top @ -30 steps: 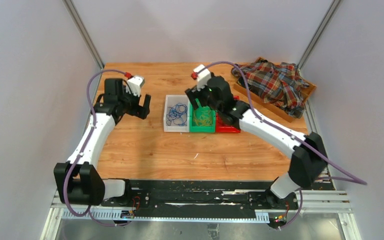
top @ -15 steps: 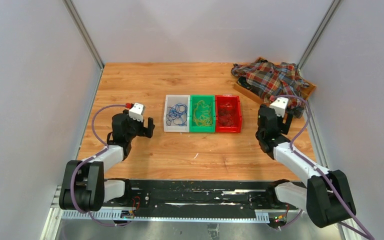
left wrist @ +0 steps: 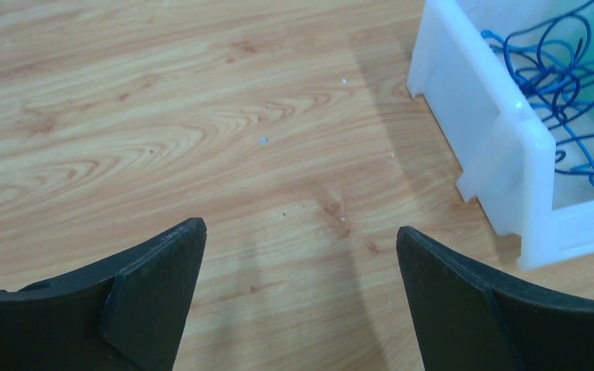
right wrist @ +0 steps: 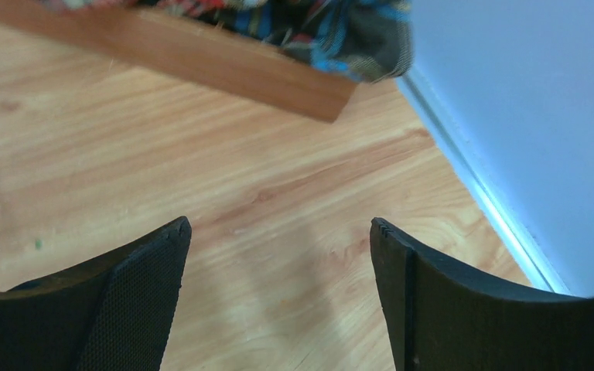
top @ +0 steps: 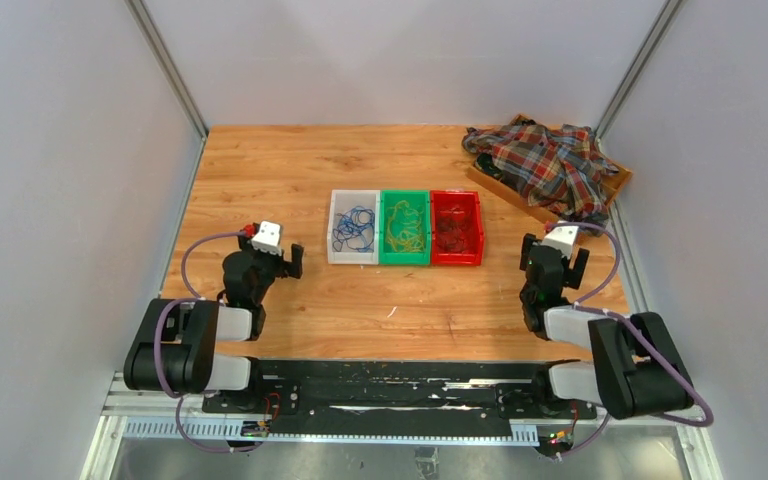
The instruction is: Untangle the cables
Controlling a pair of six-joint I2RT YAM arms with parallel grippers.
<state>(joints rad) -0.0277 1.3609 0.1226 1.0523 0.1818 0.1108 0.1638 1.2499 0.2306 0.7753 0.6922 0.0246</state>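
The cables lie sorted in three bins at the table's middle. Blue cables (top: 353, 230) fill the white bin (top: 332, 225), yellow cables (top: 404, 232) the green bin (top: 405, 193), and dark cables (top: 455, 230) the red bin (top: 480, 225). My left gripper (top: 282, 265) is folded back near its base, left of the bins, open and empty. The left wrist view shows the gripper (left wrist: 300, 229) over bare wood, with the white bin (left wrist: 503, 131) and blue cables (left wrist: 572, 85) ahead to the right. My right gripper (top: 554, 255) sits right of the bins, and in its wrist view the gripper (right wrist: 280, 223) is open and empty.
A plaid shirt (top: 550, 165) is heaped on a wooden tray (top: 500, 188) at the back right. In the right wrist view the tray's corner (right wrist: 201, 54) and the shirt (right wrist: 317, 19) are just ahead, with the side wall (right wrist: 526, 116) close on the right.
Both arms have drawn back toward their bases. The right gripper left the green bin and came to the near right, opening slightly wider. The left gripper stayed open.
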